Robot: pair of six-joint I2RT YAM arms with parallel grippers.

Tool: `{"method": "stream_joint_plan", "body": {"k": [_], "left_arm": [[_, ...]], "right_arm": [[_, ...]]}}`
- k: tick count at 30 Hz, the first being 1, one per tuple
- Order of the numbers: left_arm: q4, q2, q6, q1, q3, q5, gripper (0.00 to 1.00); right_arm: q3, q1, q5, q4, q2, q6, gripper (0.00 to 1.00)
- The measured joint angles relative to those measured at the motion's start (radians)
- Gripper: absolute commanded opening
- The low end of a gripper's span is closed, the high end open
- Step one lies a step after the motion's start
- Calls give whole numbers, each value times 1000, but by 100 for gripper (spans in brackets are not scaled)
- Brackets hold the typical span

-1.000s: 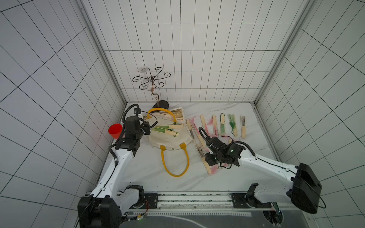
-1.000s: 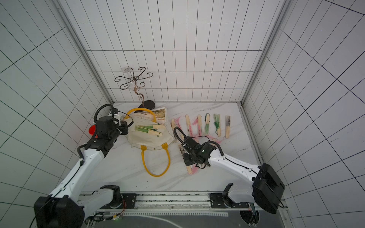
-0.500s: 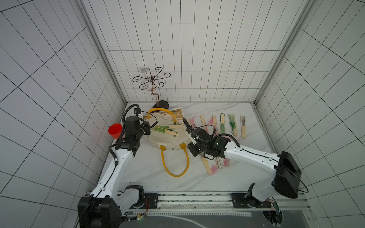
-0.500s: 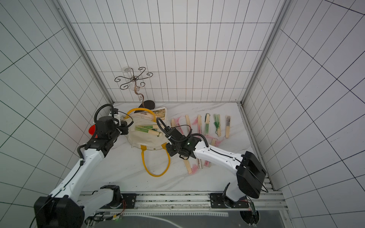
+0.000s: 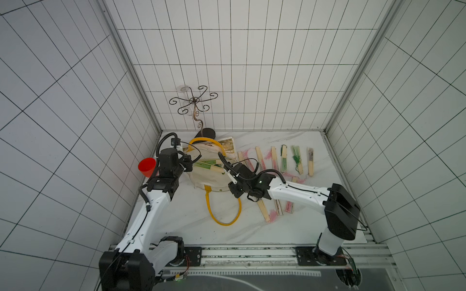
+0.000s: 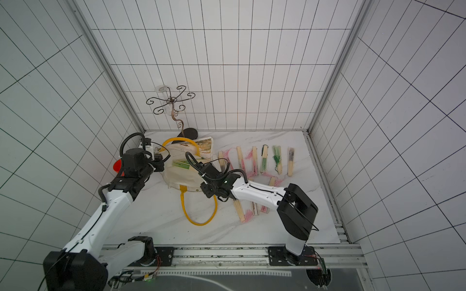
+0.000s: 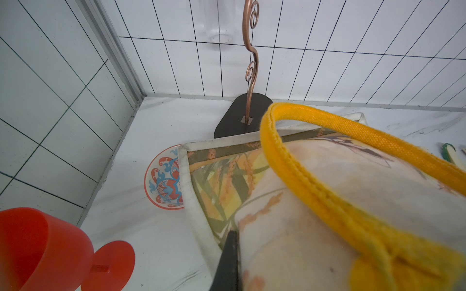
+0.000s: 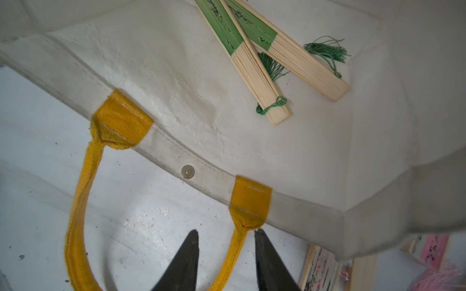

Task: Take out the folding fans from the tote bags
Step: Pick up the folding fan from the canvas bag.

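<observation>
Now | left gripper [image 7: 234, 239] pinching tote bag [image 7: 302, 226] | right gripper [image 8: 226, 233] spread astride yellow handle [image 8: 80, 201] | folding fans [image 8: 252, 68] print unreadable (too small)

We are not finding any word, number or brand that we can read. Small dark marks are showing on the green paper of the folding fans [image 8: 252, 31] inside the tote bag [image 8: 176, 83], but they are looking too small to tell.

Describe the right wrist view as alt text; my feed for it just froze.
Two closed green folding fans lie overlapping inside the open cream tote bag, beyond its rim. The right gripper, jaws open, straddles the yellow handle where it joins that rim, over the marble table.
</observation>
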Motion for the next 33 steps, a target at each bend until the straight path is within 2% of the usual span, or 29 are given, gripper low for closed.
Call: {"method": "stream_joint_plan", "body": {"k": [15, 25, 33], "left_arm": [[16, -4, -14, 0, -2, 48, 0], [16, -11, -14, 0, -8, 68, 0], [16, -11, -14, 0, -8, 80, 0]], "right_arm": [[154, 8, 151, 82, 232, -174, 42], [231, -47, 157, 132, 358, -256, 62], [317, -87, 152, 149, 439, -266, 71]]}}
